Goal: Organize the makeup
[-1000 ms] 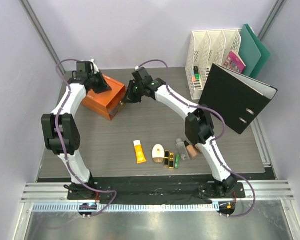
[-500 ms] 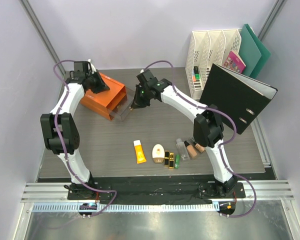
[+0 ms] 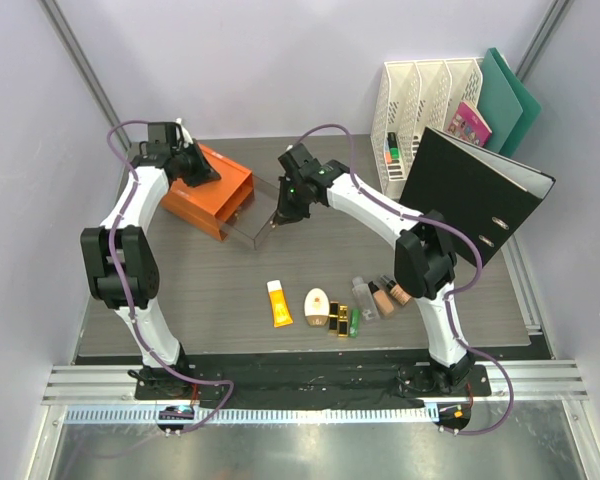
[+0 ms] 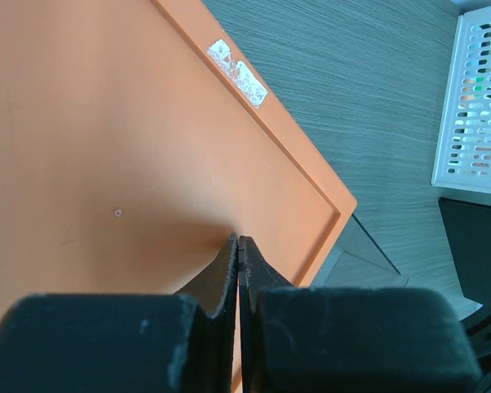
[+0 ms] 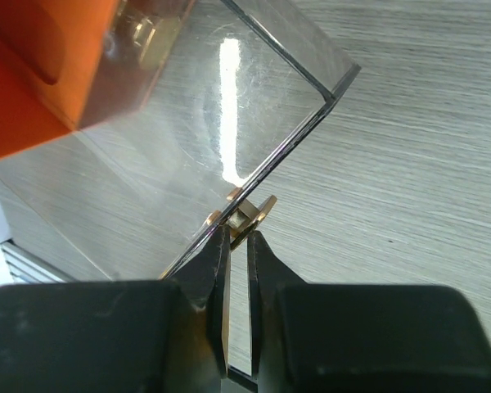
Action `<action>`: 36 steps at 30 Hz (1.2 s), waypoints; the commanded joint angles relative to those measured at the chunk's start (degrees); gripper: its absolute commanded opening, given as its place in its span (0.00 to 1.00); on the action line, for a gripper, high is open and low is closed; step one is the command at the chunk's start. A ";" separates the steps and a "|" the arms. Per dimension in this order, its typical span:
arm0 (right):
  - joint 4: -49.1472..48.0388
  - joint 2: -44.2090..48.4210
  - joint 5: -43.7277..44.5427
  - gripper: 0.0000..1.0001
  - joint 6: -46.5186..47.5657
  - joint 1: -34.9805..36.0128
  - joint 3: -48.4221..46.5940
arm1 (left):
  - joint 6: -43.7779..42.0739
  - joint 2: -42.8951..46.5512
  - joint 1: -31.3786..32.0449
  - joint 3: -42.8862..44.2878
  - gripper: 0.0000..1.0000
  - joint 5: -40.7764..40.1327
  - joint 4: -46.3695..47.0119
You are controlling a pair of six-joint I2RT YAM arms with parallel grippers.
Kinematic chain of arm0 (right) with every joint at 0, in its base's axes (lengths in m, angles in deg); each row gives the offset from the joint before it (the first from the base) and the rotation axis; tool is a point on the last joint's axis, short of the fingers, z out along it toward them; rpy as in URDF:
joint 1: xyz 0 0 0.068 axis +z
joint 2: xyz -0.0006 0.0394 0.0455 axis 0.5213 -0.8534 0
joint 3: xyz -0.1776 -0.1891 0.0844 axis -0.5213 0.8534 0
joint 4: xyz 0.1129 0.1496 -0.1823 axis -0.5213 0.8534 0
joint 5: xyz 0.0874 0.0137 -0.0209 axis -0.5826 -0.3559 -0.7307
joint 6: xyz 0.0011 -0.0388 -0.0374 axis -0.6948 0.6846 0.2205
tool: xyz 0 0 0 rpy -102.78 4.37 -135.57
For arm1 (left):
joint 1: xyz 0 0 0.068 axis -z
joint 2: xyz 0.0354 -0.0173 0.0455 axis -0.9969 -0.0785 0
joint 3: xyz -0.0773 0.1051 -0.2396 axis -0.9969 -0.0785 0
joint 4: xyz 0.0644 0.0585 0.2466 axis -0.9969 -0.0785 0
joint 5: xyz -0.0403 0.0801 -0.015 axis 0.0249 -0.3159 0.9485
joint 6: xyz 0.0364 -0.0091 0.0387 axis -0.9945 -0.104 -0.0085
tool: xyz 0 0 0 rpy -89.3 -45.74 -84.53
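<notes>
The makeup sits in a short row at the table's (image 3: 180, 290) 6 o'clock edge, between the two arm bases. From left to right it runs: the orange tube (image 3: 278, 303), the compact (image 3: 318, 302), the lipsticks (image 3: 337, 318), the green tube (image 3: 354, 321), the clear bottle (image 3: 363, 297) and the two foundation bottles (image 3: 390, 294). They lie close together, and none of them is in a gripper.

The orange box (image 3: 208, 190) sits at 10 o'clock. The left gripper (image 3: 202, 170) rests on top of it. In its wrist view the fingers (image 4: 226, 260) are pressed flat together with nothing between them, tips against the orange lid (image 4: 106, 123).

A clear drawer (image 3: 255, 225) stands out of the box toward 4 o'clock. The right gripper (image 3: 278, 216) is at its front. Its wrist view shows the jaws narrowed onto the small gold knob (image 5: 250, 213) on the drawer face. The drawer looks bare inside, with only glare on the plastic.

White racks (image 3: 420, 110) stand at 2 o'clock, with a black binder (image 3: 470, 195) leaning just in front of them.
</notes>
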 commanded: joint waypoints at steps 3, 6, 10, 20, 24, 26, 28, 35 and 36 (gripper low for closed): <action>14.52 1.05 5.09 0.05 6.35 0.34 0.63 | -2.56 -3.83 -0.78 -0.85 0.00 -5.05 -9.01; 14.52 1.58 5.70 0.05 6.52 0.34 0.28 | -2.82 -4.26 -0.78 -0.41 0.00 -5.40 -9.63; 15.57 1.93 6.14 0.05 6.96 0.42 -0.25 | -2.82 -4.88 -0.78 0.03 0.00 -5.14 -10.33; 13.65 6.85 6.67 0.25 9.41 0.34 -2.44 | -3.08 -5.67 -0.70 0.03 0.00 -4.17 -10.51; 11.98 9.92 6.85 0.51 10.91 0.42 -3.59 | -3.88 -6.81 -0.70 1.34 0.00 -4.43 -12.00; 11.18 11.77 7.02 0.58 11.09 0.42 -2.46 | -4.31 -7.52 -0.78 2.48 0.00 -4.96 -13.75; 11.10 12.91 7.11 0.60 11.79 0.42 -1.31 | -4.75 -8.66 -0.78 3.28 0.00 -6.97 -15.16; 7.24 15.20 -1.84 0.62 14.17 0.51 11.06 | -4.93 -12.53 -1.31 1.36 0.00 -1.82 -15.97; 6.45 15.38 -3.16 0.63 14.08 0.51 12.48 | -4.67 -12.70 -1.57 0.57 0.00 -0.75 -15.35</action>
